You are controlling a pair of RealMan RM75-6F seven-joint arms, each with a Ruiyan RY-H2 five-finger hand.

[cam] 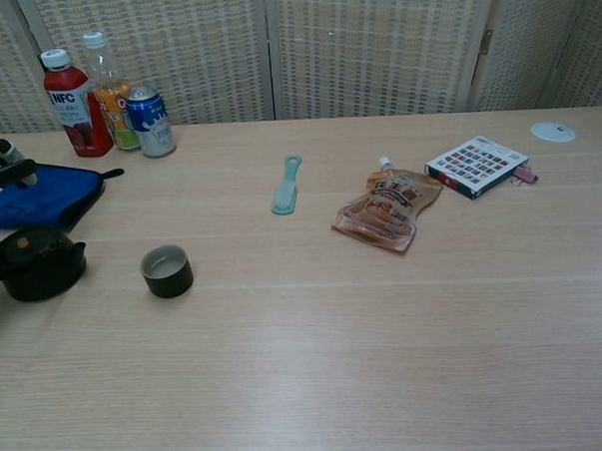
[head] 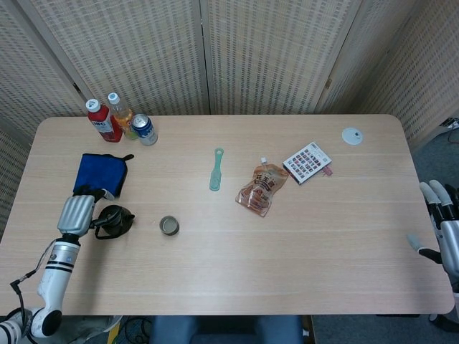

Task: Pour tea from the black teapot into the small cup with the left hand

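A light wood counter (head: 301, 251) carries the following items. Far left corner: a red NFC bottle (cam: 65, 104), a clear bottle with orange label (cam: 109, 92) and a blue can (cam: 151, 121), grouped close together. Nearer, on the left: a blue cloth pouch (head: 100, 174). Centre: a green plastic tool (cam: 286, 184). To its right: an orange spouted pouch (cam: 387, 212), then a patterned booklet (cam: 475, 164). Far right: a white disc (head: 351, 135). A woven screen (head: 272, 50) stands behind.

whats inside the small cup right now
In the chest view the small cup shows a pale inner wall and looks empty; its near rim hides the bottom, so a little tea cannot be ruled out. The black teapot stands apart, upright, to its left.
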